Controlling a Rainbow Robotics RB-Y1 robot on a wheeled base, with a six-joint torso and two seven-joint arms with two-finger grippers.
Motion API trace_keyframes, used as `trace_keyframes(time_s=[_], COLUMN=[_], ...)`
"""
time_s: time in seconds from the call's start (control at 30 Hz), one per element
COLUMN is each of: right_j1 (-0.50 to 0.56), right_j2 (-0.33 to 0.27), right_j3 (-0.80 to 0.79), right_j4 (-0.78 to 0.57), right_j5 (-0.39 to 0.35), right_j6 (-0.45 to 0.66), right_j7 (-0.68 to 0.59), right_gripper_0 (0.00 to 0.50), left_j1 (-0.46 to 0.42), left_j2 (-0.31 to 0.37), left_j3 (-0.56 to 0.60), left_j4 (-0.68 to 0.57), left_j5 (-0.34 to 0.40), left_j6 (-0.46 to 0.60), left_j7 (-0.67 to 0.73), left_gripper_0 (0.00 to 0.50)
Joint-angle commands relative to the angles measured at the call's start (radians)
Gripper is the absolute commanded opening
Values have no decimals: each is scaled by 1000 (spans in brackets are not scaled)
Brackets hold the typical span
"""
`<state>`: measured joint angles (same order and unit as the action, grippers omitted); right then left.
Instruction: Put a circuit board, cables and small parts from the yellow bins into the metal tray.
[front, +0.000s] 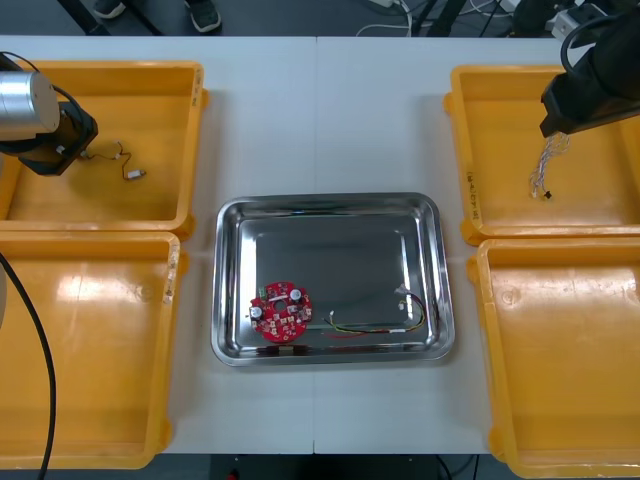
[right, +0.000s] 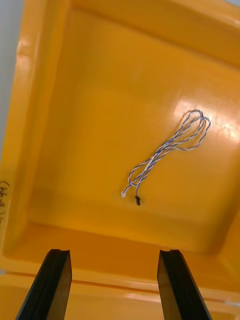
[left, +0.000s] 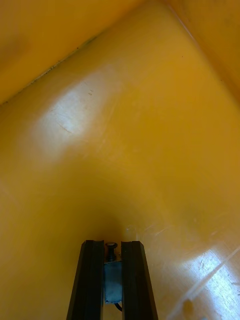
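Observation:
My left gripper (left: 112, 246) is low inside the far left yellow bin (front: 150, 205), shut on a small metal part (left: 111, 248) that sits between its fingertips. In the front view the left gripper (front: 55, 152) is at that bin's left side. My right gripper (right: 115, 256) hangs open above the far right yellow bin (front: 500, 225). A twisted blue and white cable (right: 167, 149) lies on that bin's floor beyond the fingers, apart from them. In the metal tray (front: 330, 205) lie a round red circuit board (front: 280, 312) and a red and yellow cable (front: 365, 328).
One more small metal part (front: 128, 165) with thin wires lies in the far left bin, right of my left gripper. The near left yellow bin (front: 90, 350) and near right yellow bin (front: 570, 360) flank the tray. The blue and white cable (front: 545, 170) lies just below the right gripper (front: 562, 112).

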<state>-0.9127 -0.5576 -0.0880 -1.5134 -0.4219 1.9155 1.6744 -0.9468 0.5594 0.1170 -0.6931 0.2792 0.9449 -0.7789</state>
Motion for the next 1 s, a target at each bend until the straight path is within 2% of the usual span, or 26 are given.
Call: trace_keyframes(time_s=[0.03, 0.2, 0.43, 1.0], right_j1=[-66, -89, -137, -166], right_j2=[7, 8, 10, -2], right_j3=[-30, -42, -90, -104], right_j4=[35, 108, 219, 266], right_j5=[8, 9, 18, 101], right_j6=[4, 4, 0, -73], right_j7=[-102, -226, -326, -326], right_gripper_0=[500, 500, 500, 500], left_j1=[13, 13, 14, 14], left_j2=[-29, -29, -22, -12], left_j3=[21, 21, 26, 38], left_j4=[-32, -111, -226, -468], left_j5=[-5, 0, 0, 44], left_j6=[-11, 45, 153, 410], left_j7=[63, 67, 75, 49], left_gripper_0=[0, 0, 0, 0])
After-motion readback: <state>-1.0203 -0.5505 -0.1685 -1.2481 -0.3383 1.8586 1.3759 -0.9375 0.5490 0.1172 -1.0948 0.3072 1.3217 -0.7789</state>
